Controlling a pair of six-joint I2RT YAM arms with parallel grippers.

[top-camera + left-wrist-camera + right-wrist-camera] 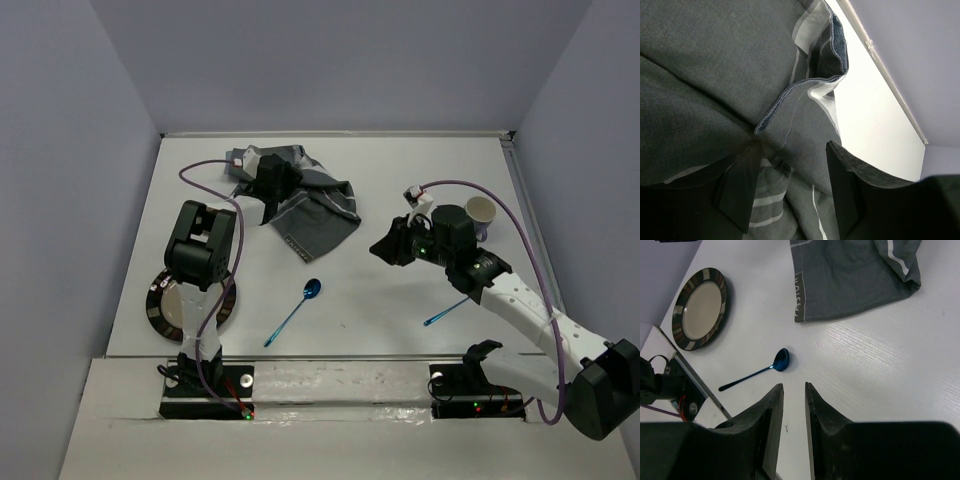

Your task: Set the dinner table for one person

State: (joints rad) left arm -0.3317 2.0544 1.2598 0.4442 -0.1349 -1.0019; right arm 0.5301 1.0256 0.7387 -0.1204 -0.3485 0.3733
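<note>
The left jaws are spread wide, their dark fingers (737, 195) standing on either side of a raised fold of the grey striped placemat (715, 75). One finger touches the cloth, but the jaws are not pinched on it. The placemat lies crumpled under them, with one hemmed edge curled up, toward the far left of the white counter (865, 120).

The right jaws are drawn almost together, with only a thin slit between the fingers (770, 425). They grasp nothing and hover above bare counter right of the middle. Beyond their tips in the wrist view lies a blue spoon (754, 374), its bowl toward the placemat's flat printed corner. Past it a striped-rim plate (700, 307) sits near the front left edge.

From above, the left arm (200, 250) rises over the plate and hides part of it. A mug stands just behind the right arm (500, 290), near the right side. A second blue utensil (445, 314) pokes out from under that arm; I cannot tell which kind. The counter stretches beneath everything, closed in by pale lavender panels (100, 150).
</note>
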